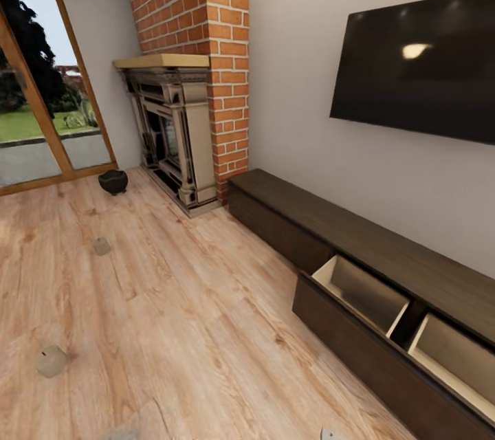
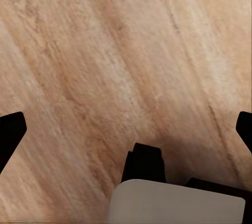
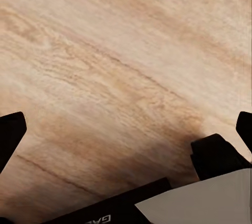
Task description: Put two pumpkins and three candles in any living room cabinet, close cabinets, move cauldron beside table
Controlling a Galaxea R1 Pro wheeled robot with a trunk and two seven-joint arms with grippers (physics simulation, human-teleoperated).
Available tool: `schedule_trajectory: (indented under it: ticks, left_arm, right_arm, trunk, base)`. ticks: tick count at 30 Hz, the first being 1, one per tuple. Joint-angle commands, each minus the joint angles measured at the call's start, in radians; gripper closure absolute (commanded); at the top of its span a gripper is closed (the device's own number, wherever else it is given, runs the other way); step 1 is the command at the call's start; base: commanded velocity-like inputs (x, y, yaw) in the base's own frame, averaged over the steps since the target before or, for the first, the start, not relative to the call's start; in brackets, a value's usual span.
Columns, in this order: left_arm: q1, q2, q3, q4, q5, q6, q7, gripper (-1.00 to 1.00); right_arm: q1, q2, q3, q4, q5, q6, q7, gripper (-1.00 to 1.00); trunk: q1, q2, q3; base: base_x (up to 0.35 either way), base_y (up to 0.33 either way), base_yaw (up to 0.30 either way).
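Head view took in a living room with a pale wood-plank floor (image 1: 172, 302). At the far left stood a tall glass door in a wooden frame (image 1: 41, 110), with grass and a dark tree beyond it. Just right of the door's foot, on the floor near the fireplace, sat the small round black cauldron (image 1: 113, 181), upright, wide mouth up. Nearer on the left of the floor lay two small grey-beige rounded objects, one mid-floor (image 1: 102, 246) and one closer (image 1: 51, 361), well apart; what they were could not be told.

Right of the cauldron stood a carved beige stone fireplace with a light wooden mantel (image 1: 172, 137), set against a red-brick chimney column (image 1: 199, 20). From the base of the brick a long, low dark-brown wooden cabinet (image 1: 330, 227) ran along the white wall toward the near right. Its far section was closed; nearer, a drawer (image 1: 361, 292) was pulled out, showing a pale beige interior, and just right of it a second opened compartment (image 1: 457, 354), also pale inside. Above the cabinet a large black flat screen (image 1: 419, 62) hung on the wall.

Left wrist view showed the left end effector (image 2: 126, 124) above bare planks, its dark fingertips (image 2: 10, 129) spread wide, released. Right wrist view showed the right end effector (image 3: 126, 124) likewise spread over the floor, grasping nothing.
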Motion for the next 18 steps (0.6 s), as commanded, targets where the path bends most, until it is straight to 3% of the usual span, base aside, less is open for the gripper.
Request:
schedule_trajectory:
  ticks: [1,6,18]
  left_arm:
    - [0.000,0.000,0.000,0.000,0.000,0.000,0.000,-1.00]
    - [0.000,0.000,0.000,0.000,0.000,0.000,0.000,-1.00]
    - [0.000,0.002,0.002,0.000,-0.002,0.000,-0.001,-1.00]
  right_arm:
    - [0.000,0.000,0.022,0.000,0.000,0.000,0.000,-1.00]
    - [0.000,0.000,0.051,0.000,0.000,-0.001,0.000,-1.00]
    - [0.000,0.000,0.055,0.000,0.000,-0.001,0.000,-1.00]
  trunk:
    - [0.000,0.000,-0.001]
    - [0.000,0.000,-0.004]
    - [0.000,0.000,-0.012]
  base:
    - [0.000,0.000,0.280]
    - [0.000,0.000,0.280]
    - [0.001,0.000,0.280]
